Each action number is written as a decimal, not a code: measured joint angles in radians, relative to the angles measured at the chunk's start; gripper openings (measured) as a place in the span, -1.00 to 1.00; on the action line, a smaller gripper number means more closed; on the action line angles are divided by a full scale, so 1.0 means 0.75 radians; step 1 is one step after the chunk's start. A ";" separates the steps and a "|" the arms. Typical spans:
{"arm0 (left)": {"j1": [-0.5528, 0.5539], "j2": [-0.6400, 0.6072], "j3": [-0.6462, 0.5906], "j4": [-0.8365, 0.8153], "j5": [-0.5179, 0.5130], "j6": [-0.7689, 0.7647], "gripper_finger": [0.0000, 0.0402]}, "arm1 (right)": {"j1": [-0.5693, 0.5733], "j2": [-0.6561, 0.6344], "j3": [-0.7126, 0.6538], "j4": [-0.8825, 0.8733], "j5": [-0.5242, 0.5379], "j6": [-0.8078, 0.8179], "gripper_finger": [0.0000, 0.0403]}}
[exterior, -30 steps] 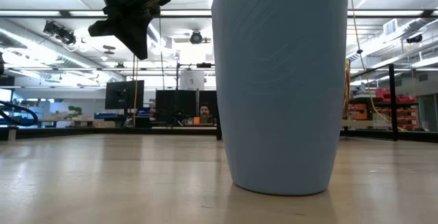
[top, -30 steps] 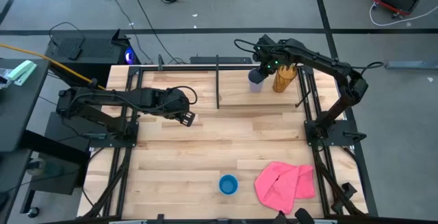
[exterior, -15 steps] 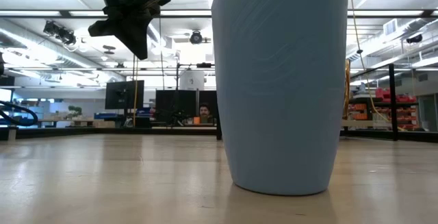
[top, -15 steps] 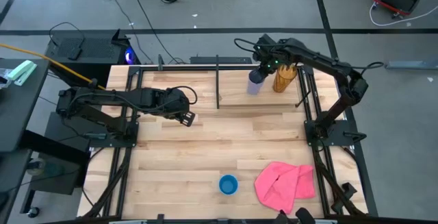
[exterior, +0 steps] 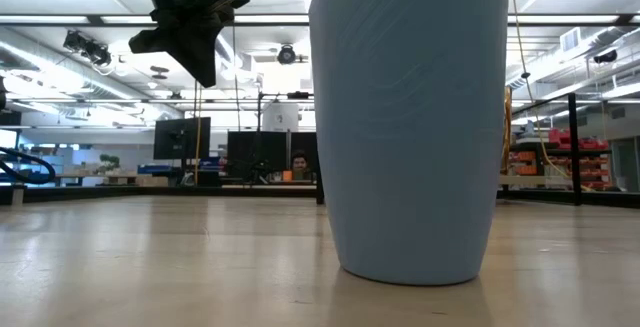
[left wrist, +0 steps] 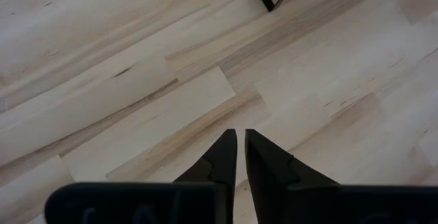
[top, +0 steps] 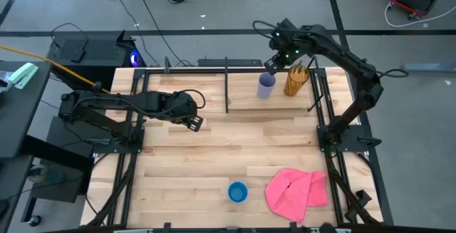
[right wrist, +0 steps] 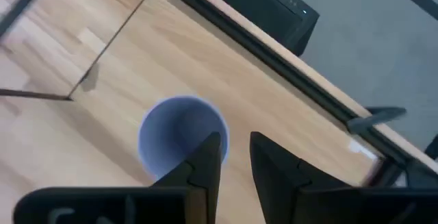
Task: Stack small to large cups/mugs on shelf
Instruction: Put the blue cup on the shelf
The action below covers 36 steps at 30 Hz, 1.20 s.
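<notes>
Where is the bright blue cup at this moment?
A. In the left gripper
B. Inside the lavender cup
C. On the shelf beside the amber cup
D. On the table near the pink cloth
D: in the high view the blue cup stands on the table just left of the pink cloth, far from the shelf.

dark jointed arms, black tapered fingers, green light on right wrist (top: 286,53)
</notes>
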 joint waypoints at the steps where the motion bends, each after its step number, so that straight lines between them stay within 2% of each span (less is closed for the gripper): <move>1: 0.000 0.000 0.000 0.000 0.000 0.000 -0.80 | 0.016 -0.001 0.042 -0.048 -0.025 0.017 -0.57; 4: 0.000 0.000 0.000 0.000 0.000 0.004 -0.81 | 0.102 -0.010 0.142 -0.160 -0.133 0.058 -0.57; 7: 0.000 0.000 0.000 0.000 0.000 0.010 -0.83 | 0.249 -0.039 0.184 -0.202 -0.178 0.107 -0.57; 12: 0.000 0.000 0.000 -0.001 0.000 0.011 -0.83 | 0.613 -0.071 0.184 -0.204 -0.176 0.217 -0.57; 15: 0.000 0.000 0.000 -0.001 0.000 0.011 -0.81 | 0.846 -0.065 0.183 -0.172 -0.121 0.287 -0.57; 19: 0.000 0.000 0.000 -0.001 0.000 0.012 -0.80 | 1.104 -0.036 0.183 -0.036 -0.049 0.366 -0.57; 22: 0.000 0.000 0.000 0.001 0.000 0.012 -0.82 | 1.243 -0.002 0.182 0.087 -0.035 0.378 -0.57; 27: 0.001 0.001 0.000 0.005 0.001 0.011 -0.84 | 1.377 0.111 0.182 0.166 -0.035 0.369 -0.57; 36: 0.000 0.004 0.000 0.007 0.004 0.010 -0.79 | 1.434 0.397 0.181 0.176 -0.081 0.212 -0.57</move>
